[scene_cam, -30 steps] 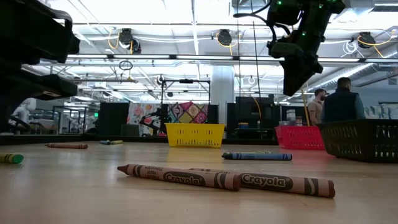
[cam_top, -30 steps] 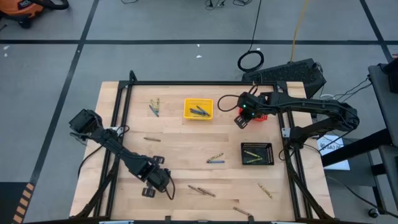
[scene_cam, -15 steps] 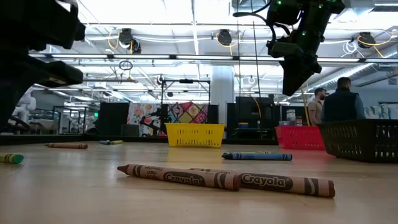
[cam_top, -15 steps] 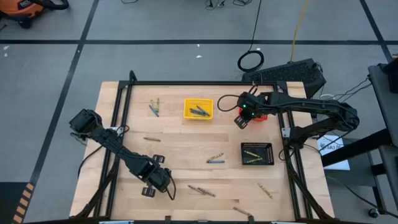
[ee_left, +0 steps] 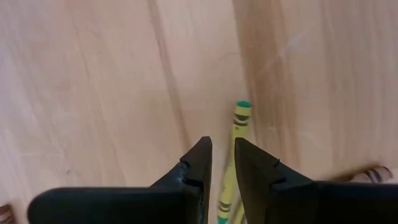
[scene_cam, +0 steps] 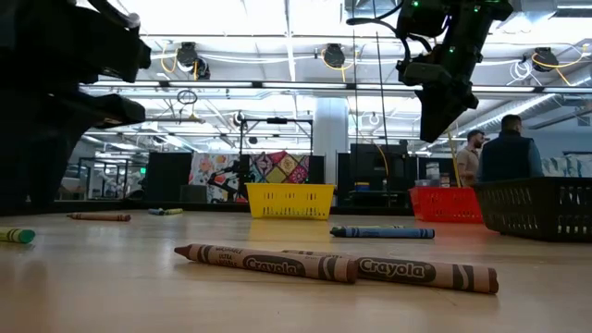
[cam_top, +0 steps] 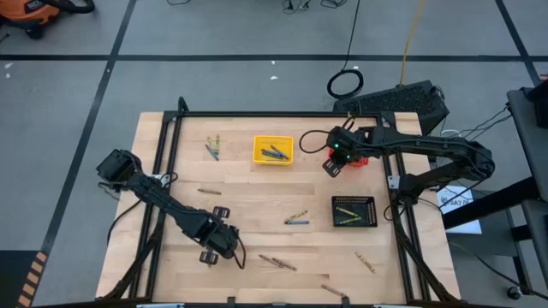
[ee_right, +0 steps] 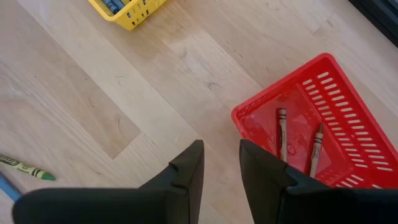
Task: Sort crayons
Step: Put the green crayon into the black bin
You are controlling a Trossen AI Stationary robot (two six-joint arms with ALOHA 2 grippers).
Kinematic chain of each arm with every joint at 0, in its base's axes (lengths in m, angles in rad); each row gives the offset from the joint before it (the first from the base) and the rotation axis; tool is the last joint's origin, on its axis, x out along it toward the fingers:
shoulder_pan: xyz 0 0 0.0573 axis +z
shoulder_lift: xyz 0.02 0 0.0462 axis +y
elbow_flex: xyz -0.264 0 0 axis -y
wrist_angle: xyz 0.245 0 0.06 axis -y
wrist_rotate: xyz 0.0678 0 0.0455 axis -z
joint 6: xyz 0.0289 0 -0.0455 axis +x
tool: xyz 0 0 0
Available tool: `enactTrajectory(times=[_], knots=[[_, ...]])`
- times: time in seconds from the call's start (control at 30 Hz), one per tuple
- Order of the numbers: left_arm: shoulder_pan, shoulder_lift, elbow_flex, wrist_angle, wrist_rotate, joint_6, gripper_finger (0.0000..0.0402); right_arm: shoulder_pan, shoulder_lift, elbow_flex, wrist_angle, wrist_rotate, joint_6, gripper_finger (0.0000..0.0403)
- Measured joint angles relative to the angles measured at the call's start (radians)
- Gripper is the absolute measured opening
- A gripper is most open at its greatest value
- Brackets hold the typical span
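High view is showing the left gripper (cam_top: 217, 245) hovering low at seven o'clock on the tabletop (cam_top: 240, 197), jaws narrowly parted, holding nothing, over a yellow-green crayon (ee_left: 235, 149). Right gripper (cam_top: 332, 164) is hanging at one o'clock beside the red basket (ee_right: 323, 118), jaws slightly parted, empty. Crayons (cam_top: 278, 262) are lying scattered around.
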Motion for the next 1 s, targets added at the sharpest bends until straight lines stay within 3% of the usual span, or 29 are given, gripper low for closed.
enactTrajectory(times=[1.0], knots=[[-0.002, 0.094, 0.003, 0.046, 0.064, 0.030, 0.0064, 0.000, 0.000, 0.000, 0.001, 0.000, -0.002, 0.0089]])
